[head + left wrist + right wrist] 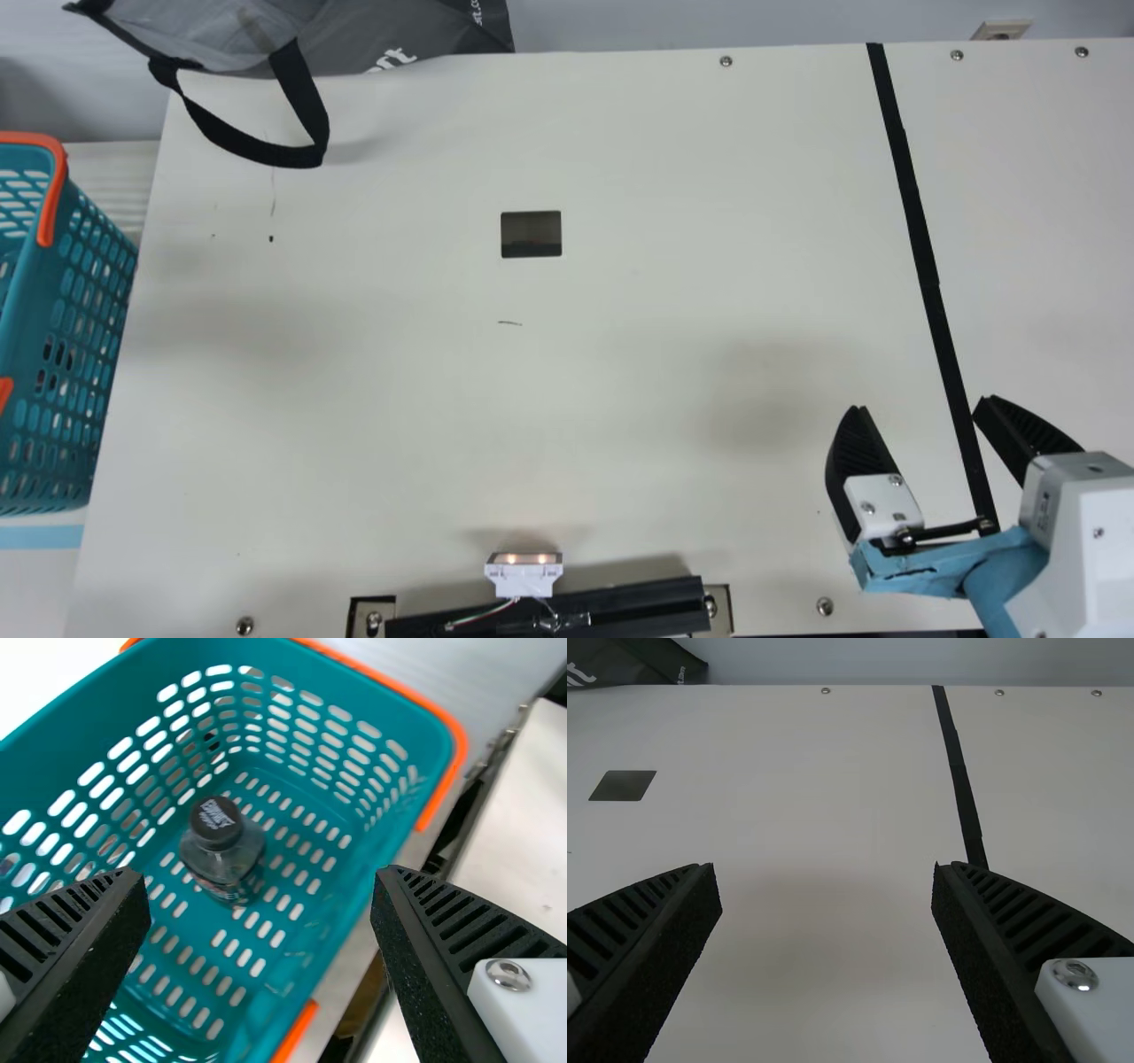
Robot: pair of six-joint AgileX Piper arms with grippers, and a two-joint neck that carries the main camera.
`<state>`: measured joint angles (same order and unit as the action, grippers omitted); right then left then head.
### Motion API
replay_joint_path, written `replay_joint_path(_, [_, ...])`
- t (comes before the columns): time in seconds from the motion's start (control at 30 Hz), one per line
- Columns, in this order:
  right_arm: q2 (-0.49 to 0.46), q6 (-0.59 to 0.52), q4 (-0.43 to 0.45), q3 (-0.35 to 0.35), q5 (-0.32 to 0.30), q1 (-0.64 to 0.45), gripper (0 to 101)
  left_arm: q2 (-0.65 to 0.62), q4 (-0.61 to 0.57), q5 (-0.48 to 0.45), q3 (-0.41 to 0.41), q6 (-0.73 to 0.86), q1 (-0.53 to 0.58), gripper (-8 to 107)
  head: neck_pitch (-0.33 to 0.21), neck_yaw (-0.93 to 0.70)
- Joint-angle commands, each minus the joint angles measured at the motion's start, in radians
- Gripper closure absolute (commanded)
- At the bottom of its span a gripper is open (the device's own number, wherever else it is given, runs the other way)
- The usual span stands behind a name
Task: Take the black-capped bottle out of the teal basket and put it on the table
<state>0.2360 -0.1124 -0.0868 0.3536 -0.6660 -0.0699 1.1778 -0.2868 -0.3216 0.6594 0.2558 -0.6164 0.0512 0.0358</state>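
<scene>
Off the left edge of your tabletop [399, 399]: teal basket [31, 292]. Your left gripper [259, 875], spread, hangs above it; right gripper [921, 405], also spread, near right corner. Black-capped bottle [223, 849] inside basket, ungripped. Likely approach step; next, lower left gripper around bottle, close.

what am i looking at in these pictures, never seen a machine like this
This is a robot with two arms, each ending in a two-fingered gripper. The main view comes from its neck camera, looking down at the cream table; the others come from its wrists. The left gripper, open, faces into the teal basket, where a black-capped bottle stands. The right gripper is open over the table. Neither holds anything. A black strip crosses the table; a gray bag lies at its far edge.
</scene>
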Motion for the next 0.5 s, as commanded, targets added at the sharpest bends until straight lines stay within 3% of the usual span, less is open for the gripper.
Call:
replay_joint_path(0.0, [0.000,0.000,0.000,0.000,0.000,0.000,10,0.031,-0.026,-0.010,0.018,0.040,-0.033,-8,-0.004,-0.008])
replay_joint_path(0.47, [0.000,0.000,0.000,0.000,0.000,0.000,10,0.196,-0.092,-0.036,0.101,0.151,-0.136,-8,-0.004,-0.008])
